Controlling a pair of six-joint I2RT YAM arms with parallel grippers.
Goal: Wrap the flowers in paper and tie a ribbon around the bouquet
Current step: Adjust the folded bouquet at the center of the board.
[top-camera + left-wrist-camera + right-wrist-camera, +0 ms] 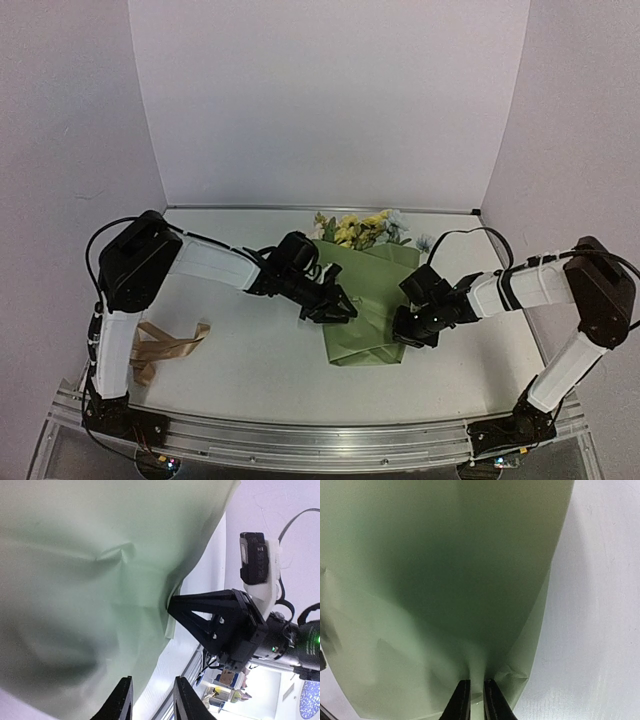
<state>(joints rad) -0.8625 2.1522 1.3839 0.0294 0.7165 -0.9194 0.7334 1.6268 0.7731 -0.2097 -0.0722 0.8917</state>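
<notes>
The olive-green paper lies folded over the flowers, whose yellow and pale blooms stick out of its far end. My left gripper is at the paper's left edge. In the left wrist view its jaws stand apart, with the paper's edge and bare table between them and nothing clamped. My right gripper is at the paper's near right corner. Its jaws are pinched on a raised fold of the paper. The tan ribbon lies loose at the left, apart from both grippers.
White walls close in the back and sides of the table. A metal rail runs along the near edge. The right gripper's black fingers show in the left wrist view, touching the paper's edge.
</notes>
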